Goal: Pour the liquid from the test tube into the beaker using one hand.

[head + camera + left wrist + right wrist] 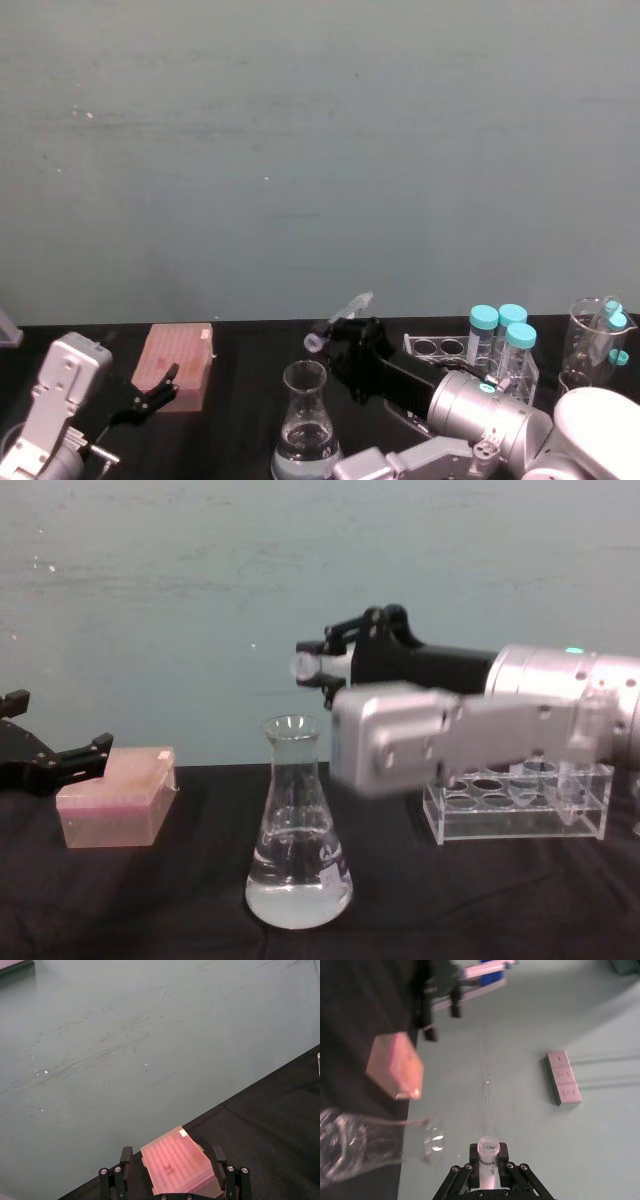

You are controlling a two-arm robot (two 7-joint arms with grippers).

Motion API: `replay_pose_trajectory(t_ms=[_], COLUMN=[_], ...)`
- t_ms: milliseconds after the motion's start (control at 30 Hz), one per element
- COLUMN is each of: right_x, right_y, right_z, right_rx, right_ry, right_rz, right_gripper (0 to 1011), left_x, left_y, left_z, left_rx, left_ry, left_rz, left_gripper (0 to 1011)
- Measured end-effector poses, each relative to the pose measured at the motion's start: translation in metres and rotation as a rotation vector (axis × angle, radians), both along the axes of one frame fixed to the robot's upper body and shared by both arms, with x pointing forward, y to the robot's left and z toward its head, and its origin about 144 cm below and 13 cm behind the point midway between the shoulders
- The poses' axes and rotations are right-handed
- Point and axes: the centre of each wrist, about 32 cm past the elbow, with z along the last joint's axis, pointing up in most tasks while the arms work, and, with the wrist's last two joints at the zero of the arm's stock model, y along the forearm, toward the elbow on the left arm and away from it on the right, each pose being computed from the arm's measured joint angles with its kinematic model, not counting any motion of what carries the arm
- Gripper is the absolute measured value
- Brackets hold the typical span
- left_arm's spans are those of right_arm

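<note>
My right gripper is shut on the test tube, a slim clear tube held tilted close to level, its open mouth a little above and to the right of the beaker's rim. The chest view puts that gripper and the tube's mouth above the beaker, a clear conical flask with clear liquid in its wide base. In the right wrist view the test tube stands between the pads, the beaker off to one side. Whether liquid is in the tube I cannot tell. My left gripper rests open at the far left.
A pink box lies on the black table beside the left gripper. A clear acrylic rack with teal-capped tubes stands at the right, a glass vessel beyond it. A teal wall closes the back.
</note>
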Motion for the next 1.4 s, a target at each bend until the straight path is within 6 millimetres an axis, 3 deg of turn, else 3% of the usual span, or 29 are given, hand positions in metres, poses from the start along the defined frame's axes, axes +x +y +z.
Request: replay_pose_trajectory(t_ms=[367, 767, 1100, 1400], right_x=[-0.010, -0.011, -0.010, -0.007], right_y=[-0.011, -0.043, -0.055, -0.058], right_z=[0.011, 0.011, 0.002, -0.006], right_rx=[0.416, 0.823, 0.984, 1.027], right_ry=[0.278, 0.628, 0.792, 0.852], right_rz=[-0.053, -0.245, -0.331, -0.342], right_gripper=[209, 209, 209, 209], left_x=[0.000, 0.000, 0.000, 0.000], left_y=[0.000, 0.000, 0.000, 0.000], left_z=[0.000, 0.000, 0.000, 0.000], left_rx=[0.000, 0.000, 0.000, 0.000], left_ry=[0.000, 0.000, 0.000, 0.000], left_rz=[0.000, 0.000, 0.000, 0.000], left_gripper=[1000, 1000, 1000, 1000])
